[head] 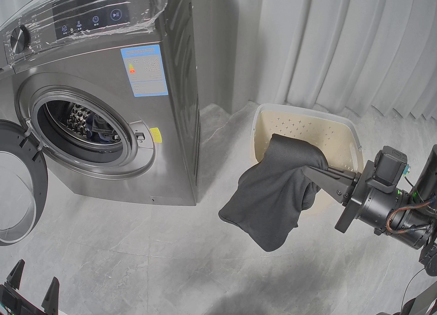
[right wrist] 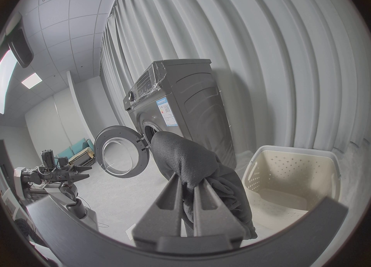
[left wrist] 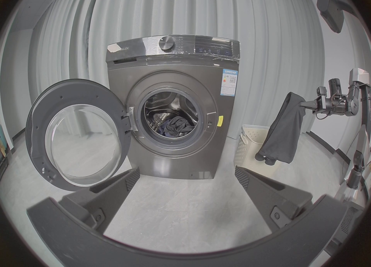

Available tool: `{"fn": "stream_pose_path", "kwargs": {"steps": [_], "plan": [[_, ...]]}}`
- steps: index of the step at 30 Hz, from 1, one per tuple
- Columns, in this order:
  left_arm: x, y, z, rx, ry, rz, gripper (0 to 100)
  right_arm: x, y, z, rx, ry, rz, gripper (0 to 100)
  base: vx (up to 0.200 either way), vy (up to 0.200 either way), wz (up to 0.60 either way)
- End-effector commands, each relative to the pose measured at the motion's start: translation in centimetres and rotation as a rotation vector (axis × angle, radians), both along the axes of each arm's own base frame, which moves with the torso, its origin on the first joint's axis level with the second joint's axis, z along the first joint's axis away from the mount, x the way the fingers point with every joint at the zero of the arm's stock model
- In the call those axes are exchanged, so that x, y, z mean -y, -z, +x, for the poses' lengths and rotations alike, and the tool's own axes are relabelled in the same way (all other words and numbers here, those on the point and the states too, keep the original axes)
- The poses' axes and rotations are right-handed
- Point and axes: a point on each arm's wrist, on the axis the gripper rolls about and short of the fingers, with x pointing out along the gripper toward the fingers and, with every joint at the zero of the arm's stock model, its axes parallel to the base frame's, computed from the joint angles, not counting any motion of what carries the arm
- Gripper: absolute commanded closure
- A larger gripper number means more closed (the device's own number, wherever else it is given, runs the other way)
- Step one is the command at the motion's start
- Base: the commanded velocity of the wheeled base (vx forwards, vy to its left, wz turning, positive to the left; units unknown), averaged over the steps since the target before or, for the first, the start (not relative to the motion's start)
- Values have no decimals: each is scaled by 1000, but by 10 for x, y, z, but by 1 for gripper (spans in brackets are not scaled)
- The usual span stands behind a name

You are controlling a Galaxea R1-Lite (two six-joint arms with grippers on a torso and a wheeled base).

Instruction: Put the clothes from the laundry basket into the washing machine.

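Observation:
A dark grey garment (head: pixel 273 188) hangs in the air over the front rim of the cream laundry basket (head: pixel 339 124), draped down toward the floor. My right gripper (head: pixel 314 169) is shut on its upper fold, fingers (right wrist: pixel 205 202) pinching the cloth. The grey washing machine (head: pixel 150 115) stands to the left with its round door (head: pixel 18 188) swung open; dark clothes (left wrist: pixel 176 125) lie inside the drum. My left gripper (head: pixel 32 284) stays low at the near left, open and holding nothing, pointing at the drum opening (left wrist: pixel 172 119).
White curtains (head: pixel 346 33) hang behind the basket and the machine. Bare grey tiled floor (head: pixel 150 247) lies between the machine, the basket and me. The open door juts out on the machine's left side.

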Motion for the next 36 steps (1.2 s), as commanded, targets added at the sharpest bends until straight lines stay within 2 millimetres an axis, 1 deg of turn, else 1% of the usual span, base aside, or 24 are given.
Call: {"fn": "stream_pose_path", "kwargs": {"steps": [1,9,23,29,36], "plan": [[0,5,0,-3,0,0,0,-1,2,0,-6,-4,-4,100,0,200,0],[0,5,0,-3,0,0,0,-1,7,0,-22,-4,-20,100,0,200,0],[0,5,0,-3,0,0,0,-2,7,0,-22,-6,-20,100,0,200,0],[0,5,0,-3,0,2,0,-2,7,0,-24,-6,-20,100,0,0,0],[0,5,0,-3,0,2,0,-1,7,1,-23,-1,-16,100,-200,0,0]]}}
